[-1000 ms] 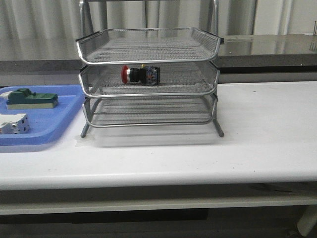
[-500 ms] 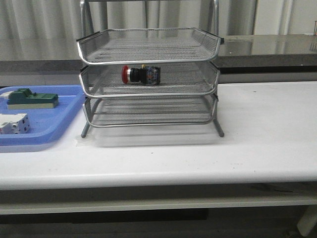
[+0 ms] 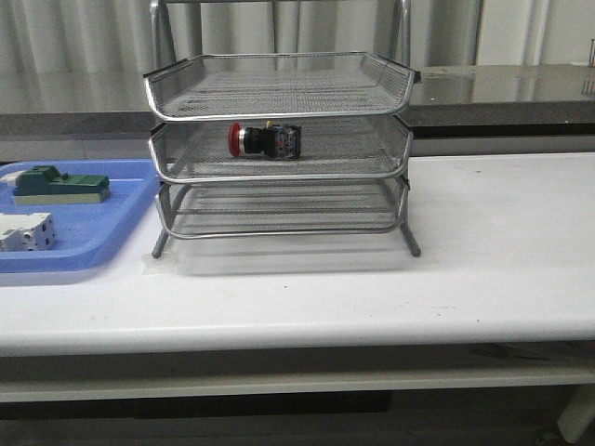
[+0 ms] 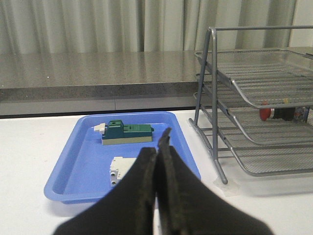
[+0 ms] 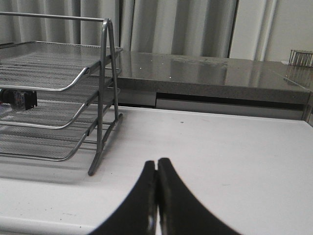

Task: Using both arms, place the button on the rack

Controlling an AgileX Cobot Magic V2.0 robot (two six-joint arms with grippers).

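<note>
Button (image 3: 265, 140) on rack's (image 3: 279, 102) middle tier

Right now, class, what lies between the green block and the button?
Front view: the blue tray's right rim and the rack's left mesh wall separate the green block from the button.

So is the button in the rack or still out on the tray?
In. The button lies on its side on the middle shelf of the rack, red cap toward the blue tray. No gripper holds it.

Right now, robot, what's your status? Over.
Left hand shut, empty. Right hand shut, empty. Button lying on rack's middle shelf. Nothing in the way.
</note>
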